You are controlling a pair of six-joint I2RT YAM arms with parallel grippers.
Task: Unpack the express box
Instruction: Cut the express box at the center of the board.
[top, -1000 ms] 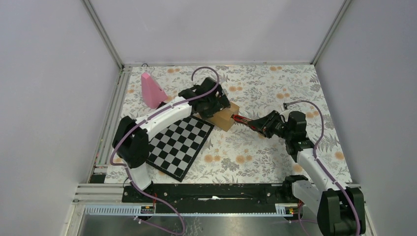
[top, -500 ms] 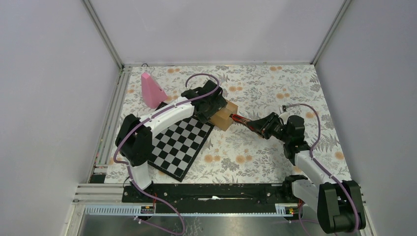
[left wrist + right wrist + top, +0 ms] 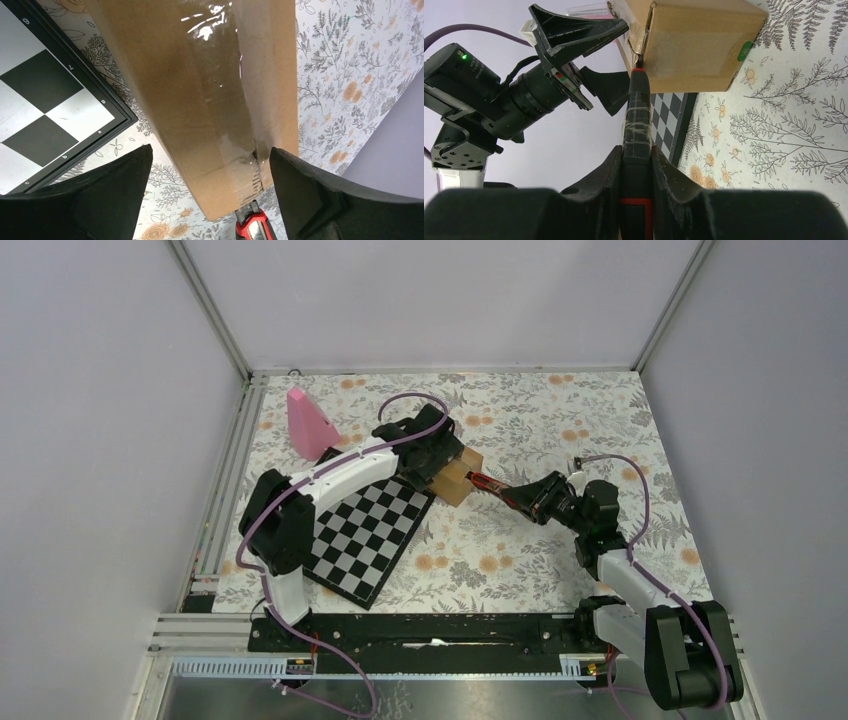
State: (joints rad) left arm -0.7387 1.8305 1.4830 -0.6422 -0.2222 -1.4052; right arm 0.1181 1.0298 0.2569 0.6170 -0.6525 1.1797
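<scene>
The express box, a small brown taped carton, lies on the flowered cloth by the chessboard's far corner. My left gripper hovers over it, open. In the left wrist view the box runs between the spread fingers, nearer the right one. My right gripper is shut on a red and black knife. The knife tip touches the taped seam at the box's end face, with a green mark at the face's far edge. From above, the knife bridges the right gripper and the box.
A black and white chessboard lies left of the box, under the left arm. A pink cone stands at the back left. Grey walls close in the table on three sides.
The right arm has barely moved, keeping the knife against the box end. The left arm has shifted a little nearer over the box. Both grippers keep their states.
</scene>
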